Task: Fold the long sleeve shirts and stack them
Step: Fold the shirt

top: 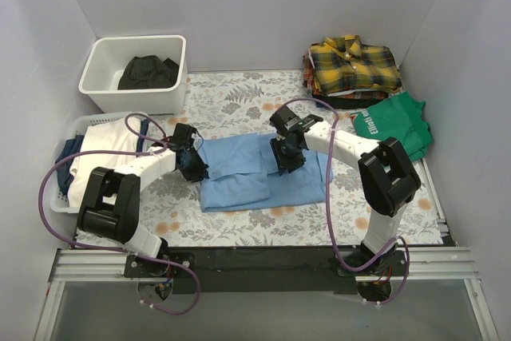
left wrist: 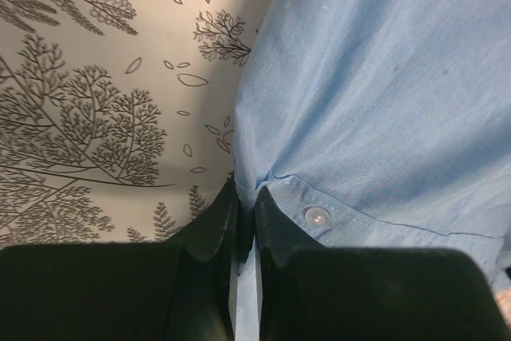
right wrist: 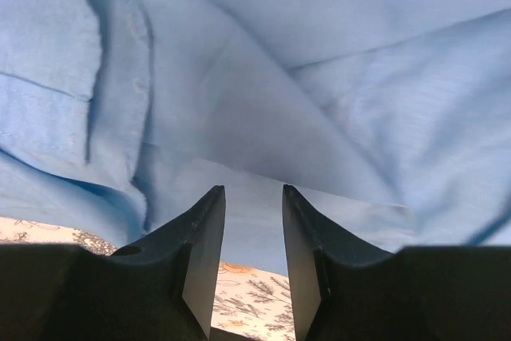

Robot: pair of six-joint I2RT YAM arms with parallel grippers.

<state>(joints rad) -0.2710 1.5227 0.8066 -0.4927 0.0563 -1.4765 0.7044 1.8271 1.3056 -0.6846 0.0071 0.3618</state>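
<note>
The light blue long sleeve shirt (top: 255, 169) lies partly folded in the middle of the floral table cover. My left gripper (top: 194, 167) is at its left edge, shut on a pinch of blue cloth (left wrist: 246, 197) beside a buttoned cuff (left wrist: 318, 216). My right gripper (top: 286, 157) hovers over the shirt's middle right, jaws open, nothing between them; blue cloth (right wrist: 263, 77) fills its view. The yellow-and-black plaid shirt (top: 353, 63) lies folded on a pile at the back right.
A white bin (top: 136, 69) holding a black garment (top: 146, 71) stands at the back left. A white basket (top: 72, 129) with clothes is at the left edge. A green T-shirt (top: 397, 121) lies at the right, by the pile. White walls surround the table.
</note>
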